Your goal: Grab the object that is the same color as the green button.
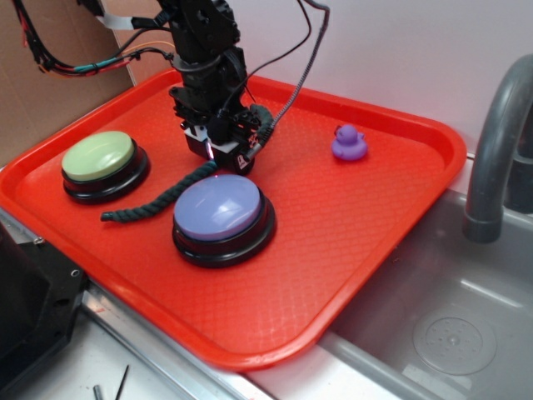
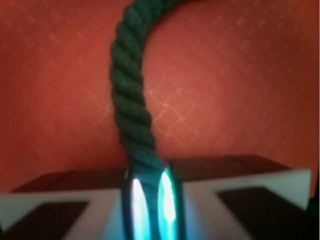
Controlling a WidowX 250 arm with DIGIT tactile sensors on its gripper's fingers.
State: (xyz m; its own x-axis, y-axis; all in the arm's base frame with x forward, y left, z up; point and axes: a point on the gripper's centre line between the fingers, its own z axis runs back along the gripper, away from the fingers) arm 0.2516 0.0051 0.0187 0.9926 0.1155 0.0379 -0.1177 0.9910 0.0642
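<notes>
exterior: a red tray (image 1: 350, 250) lies beside a grey sink (image 1: 450, 325); the green rope (image 1: 158, 200) runs from the gripper (image 1: 218, 150) toward 8 o'clock, passing between the green button (image 1: 100, 158) and the purple button (image 1: 221, 212); the arm points straight down. wrist: the gripper's jaws pinch the rope (image 2: 132, 100), which leads off to 12 o'clock.

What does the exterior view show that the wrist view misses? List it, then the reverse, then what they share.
Only the exterior view shows the green button, the purple button, the purple duck, the sink and faucet beside the tray, and the robot arm above the claw.

Only the wrist view shows, close up, the claw closed around the rope, with the strand running between its two fingers.

Both show the dark green rope and the red tray under it.
</notes>
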